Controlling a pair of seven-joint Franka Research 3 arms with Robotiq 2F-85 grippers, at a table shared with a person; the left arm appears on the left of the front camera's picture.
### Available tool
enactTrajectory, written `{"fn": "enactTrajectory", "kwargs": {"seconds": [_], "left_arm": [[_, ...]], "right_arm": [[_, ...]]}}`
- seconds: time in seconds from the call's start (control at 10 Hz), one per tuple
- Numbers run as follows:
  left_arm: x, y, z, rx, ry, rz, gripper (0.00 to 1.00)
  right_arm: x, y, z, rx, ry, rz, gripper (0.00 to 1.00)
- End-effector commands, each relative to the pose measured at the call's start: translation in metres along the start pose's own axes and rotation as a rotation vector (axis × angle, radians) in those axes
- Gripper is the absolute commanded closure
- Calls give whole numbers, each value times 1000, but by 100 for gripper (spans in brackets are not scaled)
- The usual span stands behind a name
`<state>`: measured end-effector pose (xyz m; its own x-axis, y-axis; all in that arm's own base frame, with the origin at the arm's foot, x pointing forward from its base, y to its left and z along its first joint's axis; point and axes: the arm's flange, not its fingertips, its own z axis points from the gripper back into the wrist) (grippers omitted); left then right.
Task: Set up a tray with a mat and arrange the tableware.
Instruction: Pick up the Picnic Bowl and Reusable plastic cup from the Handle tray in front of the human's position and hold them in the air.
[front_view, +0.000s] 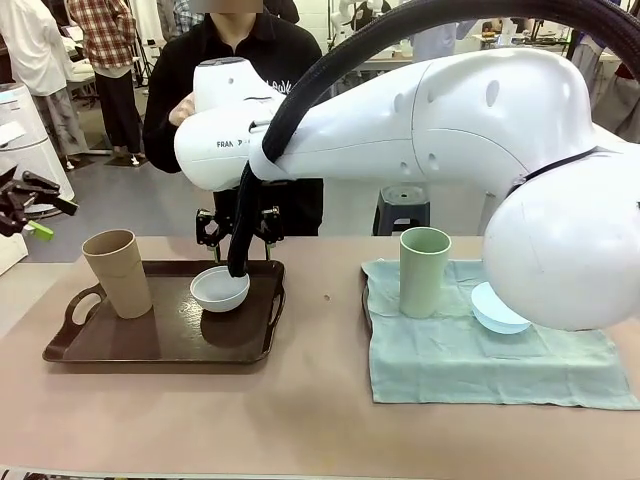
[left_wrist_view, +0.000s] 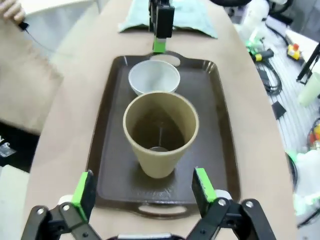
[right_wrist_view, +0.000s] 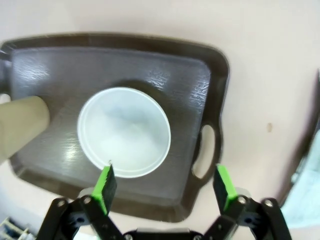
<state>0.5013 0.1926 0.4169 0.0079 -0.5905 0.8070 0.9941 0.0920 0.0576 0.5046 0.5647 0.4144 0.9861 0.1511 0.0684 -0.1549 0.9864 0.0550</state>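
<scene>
Right tool (right_wrist_view: 165, 186): fingers spread wide, holding nothing; hangs right above the small round white bowl (right_wrist_view: 124, 131), not touching it.
Left tool (left_wrist_view: 143, 192): also wide and empty, held back at the tray's near end, pointing at the tall beige handleless tumbler (left_wrist_view: 160, 132).
White bowl: upright on the dark brown plastic tray with cut-out handles (front_view: 150, 345), beside the handle end nearer the mat.
Beige tumbler: upright on the same tray, near its other end, apart from the bowl.
Mat: pale green cloth mat (front_view: 480, 360) lies draped over a second dark tray, just beside the bowl's tray.
On the mat: tall pale green handleless tumbler (front_view: 425, 272) upright; small round light blue bowl (front_view: 495, 318) near it, partly hidden by the right arm.
Step (judged): working the white bowl at the tray; cannot tell whether it is a set-down or a pick-up.
Progress (judged): partway; mat already over the second tray, two pieces set on it.
Next move needs: if picking, lower straight so the fingers straddle the bowl rim, then close; if done, lift clear without nudging the bowl.
</scene>
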Motion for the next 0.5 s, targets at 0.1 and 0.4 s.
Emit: {"fn": "enactTrajectory", "kwargs": {"seconds": [0.1, 0.4], "left_arm": [[-46, 2, -35, -92, -191, -24, 0], [-45, -4, -26, -23, -137, -12, 0]], "right_arm": [[-1, -1, 0, -2, 8, 1, 0], [-1, -1, 0, -2, 8, 1, 0]]}}
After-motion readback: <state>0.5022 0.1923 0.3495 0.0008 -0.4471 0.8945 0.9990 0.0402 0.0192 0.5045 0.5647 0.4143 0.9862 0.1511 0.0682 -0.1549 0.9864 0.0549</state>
